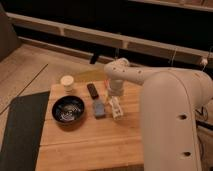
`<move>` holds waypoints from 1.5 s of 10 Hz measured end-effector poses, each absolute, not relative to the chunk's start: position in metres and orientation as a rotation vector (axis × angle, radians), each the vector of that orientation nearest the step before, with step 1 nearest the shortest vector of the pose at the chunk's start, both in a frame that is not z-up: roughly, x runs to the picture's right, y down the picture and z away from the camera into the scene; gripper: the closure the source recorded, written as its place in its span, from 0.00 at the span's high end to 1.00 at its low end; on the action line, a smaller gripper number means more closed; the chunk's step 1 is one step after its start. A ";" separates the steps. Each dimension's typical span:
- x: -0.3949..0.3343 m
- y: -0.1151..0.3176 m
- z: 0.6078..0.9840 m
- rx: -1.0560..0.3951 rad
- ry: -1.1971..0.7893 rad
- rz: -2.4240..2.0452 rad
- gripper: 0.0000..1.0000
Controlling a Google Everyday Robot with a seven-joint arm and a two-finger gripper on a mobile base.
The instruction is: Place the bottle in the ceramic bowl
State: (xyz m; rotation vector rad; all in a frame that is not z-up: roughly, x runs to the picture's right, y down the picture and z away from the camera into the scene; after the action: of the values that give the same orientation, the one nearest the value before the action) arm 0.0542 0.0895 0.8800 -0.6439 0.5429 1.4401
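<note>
The ceramic bowl sits near-left on the desk. To its right (a blue-grey block lies between) is the bottle, long axis running near to far, just at the near side of my end effector. How open the end effector is, I cannot tell.

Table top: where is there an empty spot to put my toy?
The widest bare wood is the near part of the table, below the ceramic bowl and blue-grey block. It's crowded at the back: cream jar, dark bar, and the gripper right over the bottle beside the block.
</note>
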 end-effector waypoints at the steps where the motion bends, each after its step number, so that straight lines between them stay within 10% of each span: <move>1: 0.054 0.094 0.884 -0.667 0.549 1.432 0.65; 8: 0.072 0.124 0.911 -0.781 0.630 1.432 0.64; 15: 0.084 0.100 0.909 -0.738 0.616 1.500 0.01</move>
State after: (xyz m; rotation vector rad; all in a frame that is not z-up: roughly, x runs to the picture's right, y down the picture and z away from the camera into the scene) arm 0.0842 0.1003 0.9094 -0.7376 0.6164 1.4998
